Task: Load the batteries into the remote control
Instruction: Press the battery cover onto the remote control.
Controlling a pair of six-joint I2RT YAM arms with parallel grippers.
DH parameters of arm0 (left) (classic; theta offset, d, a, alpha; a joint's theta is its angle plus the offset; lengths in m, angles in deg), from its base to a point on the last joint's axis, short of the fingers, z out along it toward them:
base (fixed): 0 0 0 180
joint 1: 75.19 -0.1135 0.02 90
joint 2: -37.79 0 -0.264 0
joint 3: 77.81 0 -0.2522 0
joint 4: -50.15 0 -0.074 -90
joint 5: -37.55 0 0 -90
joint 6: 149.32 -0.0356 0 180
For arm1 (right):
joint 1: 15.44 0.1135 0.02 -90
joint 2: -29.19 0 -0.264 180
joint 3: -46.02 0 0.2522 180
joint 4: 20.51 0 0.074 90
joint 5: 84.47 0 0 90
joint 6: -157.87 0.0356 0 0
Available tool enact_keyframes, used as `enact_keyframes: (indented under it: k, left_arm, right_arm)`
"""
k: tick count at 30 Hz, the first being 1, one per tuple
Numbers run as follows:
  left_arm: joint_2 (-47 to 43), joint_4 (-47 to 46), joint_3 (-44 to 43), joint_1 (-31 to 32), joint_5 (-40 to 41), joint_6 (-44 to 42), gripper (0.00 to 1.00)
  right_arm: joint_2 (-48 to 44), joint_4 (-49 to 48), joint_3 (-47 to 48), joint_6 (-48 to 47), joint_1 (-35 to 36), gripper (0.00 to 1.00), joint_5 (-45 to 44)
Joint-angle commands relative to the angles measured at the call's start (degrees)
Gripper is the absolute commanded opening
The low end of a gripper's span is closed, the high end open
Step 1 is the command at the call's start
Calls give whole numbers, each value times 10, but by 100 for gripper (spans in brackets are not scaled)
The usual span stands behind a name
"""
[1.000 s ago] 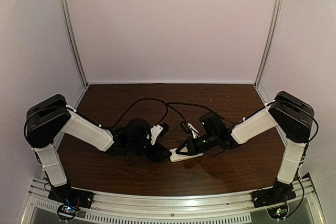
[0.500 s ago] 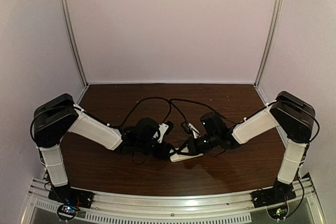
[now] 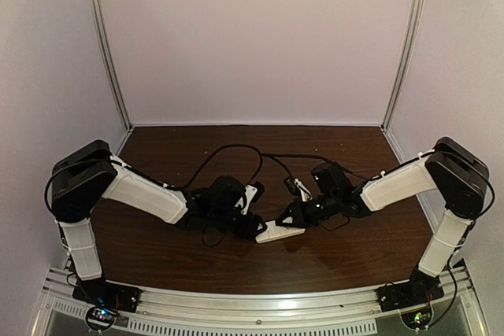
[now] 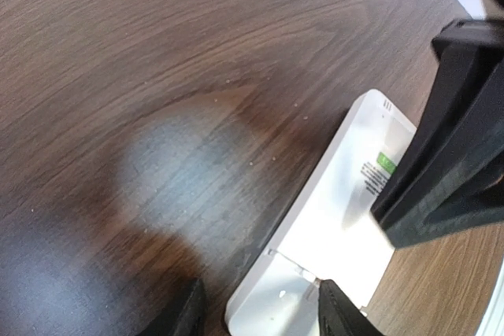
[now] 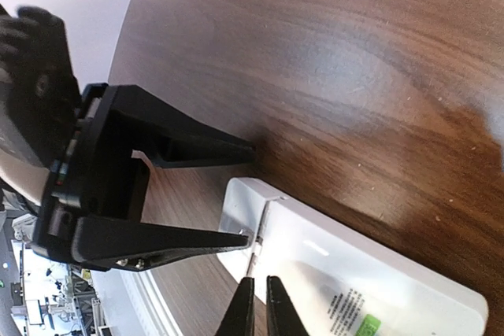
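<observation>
Left gripper (image 5: 252, 190) moved in, half open astride remote control (image 5: 339, 273); right gripper (image 5: 260, 308) closed, empty. Light, slippery: clamp long edges.

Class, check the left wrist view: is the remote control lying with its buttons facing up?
No, the remote control shows its plain back with a printed label.

The left gripper (image 3: 252, 226) now sits farther right, straddling the remote control's (image 3: 279, 232) near end, and the right arm (image 3: 398, 182) stands farther out.
</observation>
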Motion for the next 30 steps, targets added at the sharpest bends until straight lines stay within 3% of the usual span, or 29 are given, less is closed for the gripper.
enact_keyframes:
  k: [1, 11, 30]
  left_arm:
    - [25, 103, -3, 8, 24, -12, 49]
    - [37, 159, -22, 19, 73, -25, 49]
    - [33, 187, 5, 20, 76, -42, 49]
  right_arm:
    - [-43, 39, -10, -13, -27, 10, -14]
    - [-65, 80, -48, -52, -82, 19, -23]
    - [-73, 116, -57, -85, -98, 35, -37]
